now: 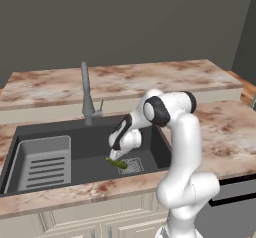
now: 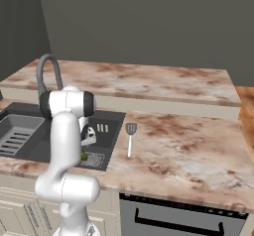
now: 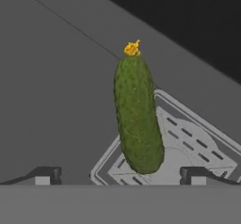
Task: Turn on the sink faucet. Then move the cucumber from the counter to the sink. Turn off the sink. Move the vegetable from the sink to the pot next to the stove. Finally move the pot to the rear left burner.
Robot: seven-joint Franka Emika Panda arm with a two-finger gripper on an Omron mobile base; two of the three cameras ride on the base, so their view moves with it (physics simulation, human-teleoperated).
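i have the gripper (image 3: 120, 177) down inside the sink (image 1: 95, 139), jaws spread wide and holding nothing; in the hand view the two fingertips (image 3: 47, 175) stand far apart with the cucumber (image 3: 137, 113) lying between and just beyond them, not touching either tip. the cucumber rests on the sink floor, its near end over the square drain grate (image 3: 188, 148) and its yellow flower end pointing away across the bare basin floor.

from the left base view the gripper (image 1: 116, 157) hangs just above the cucumber (image 1: 117, 163), which lies at the left edge of the drain grate (image 1: 132, 165). the basin's right wall is near on that side; to the left there is open floor up to the ribbed rack insert (image 1: 44, 162). the sink faucet (image 1: 87, 94) rises behind the basin, well apart from the hand.

the right base view adds the spatula (image 2: 130, 137) lying on the counter (image 2: 188, 141) just right of the sink, and the dishwasher (image 2: 173, 215) front below the counter edge. there the arm covers most of the cucumber (image 2: 84, 155).
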